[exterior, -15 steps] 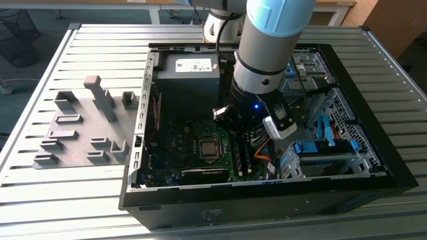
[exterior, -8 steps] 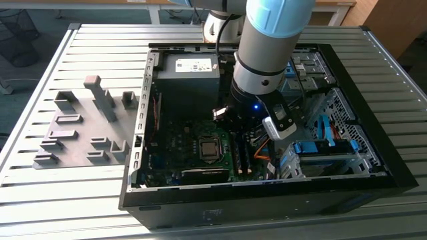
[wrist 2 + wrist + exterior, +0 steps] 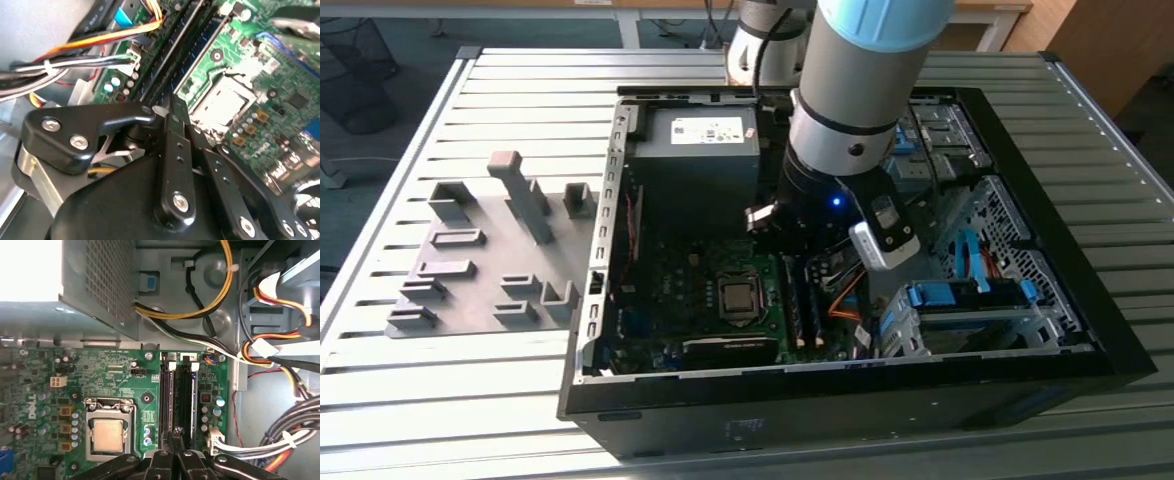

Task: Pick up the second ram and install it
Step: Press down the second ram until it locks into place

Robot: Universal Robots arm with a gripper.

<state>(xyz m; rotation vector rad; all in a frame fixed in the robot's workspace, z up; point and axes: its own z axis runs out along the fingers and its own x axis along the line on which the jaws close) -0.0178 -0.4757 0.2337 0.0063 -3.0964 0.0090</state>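
Gripper [image 3: 172, 440] narrow, fingers together over the second ram [image 3: 166, 400] seated in slot; cables [image 3: 280, 435] crowd one side.

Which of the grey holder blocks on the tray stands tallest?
The narrow post near the tray's far edge, in the exterior view. It rises well above the low, squat blocks around it.

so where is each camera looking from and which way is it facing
Exterior view: off the arm, high, looking down at the open black computer case on a slatted metal table; the grey-and-blue arm reaches in.
First wrist view: on the wrist, facing the green motherboard; black gripper over the long black memory slots.
Second wrist view: slanted past the gripper.
Both wrist views share the square silver processor.
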